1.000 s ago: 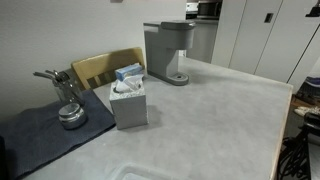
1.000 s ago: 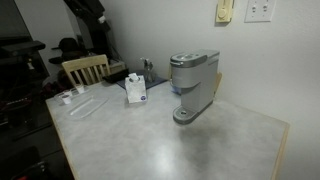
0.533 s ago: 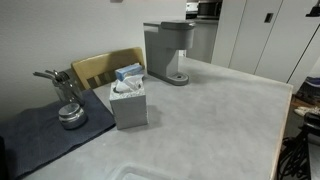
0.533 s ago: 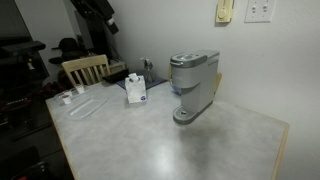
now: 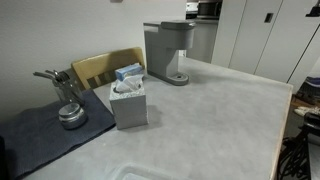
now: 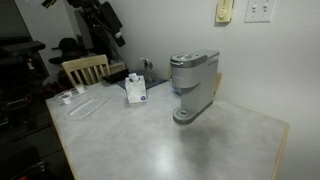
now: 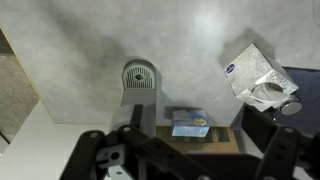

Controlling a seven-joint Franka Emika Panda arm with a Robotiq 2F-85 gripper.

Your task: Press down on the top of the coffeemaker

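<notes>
Arm (image 6: pixel 103 18) is a dark mass at the top left of an exterior view. It blends into the dark clutter behind, so the tool can't be picked out there. Wrist view: tool (image 7: pixel 188 150) is cut off by the bottom edge, only dark linkages and two fingers (image 7: pixel 88 150) showing. They are spread wide with nothing between them, so it is released.

Coffeemaker (image 5: pixel 168 50) (image 6: pixel 193 85) stands upright on the table (image 5: pixel 215 110) near the wall, long axis vertical. Its flat grey top is level. The wrist view looks down on it, coffeemaker (image 7: pixel 139 88), left of centre. The round drip tray points to the top of the frame, away from the tool, and the back of its top is hidden behind tool parts. The tool is high above it and well apart, no contact.

Tissue box (image 5: pixel 129 102) is on the table well apart from the coffeemaker. A chair (image 5: pixel 104 68) behind it has a blue box (image 7: pixel 190 123) in front of it, label unreadable.
</notes>
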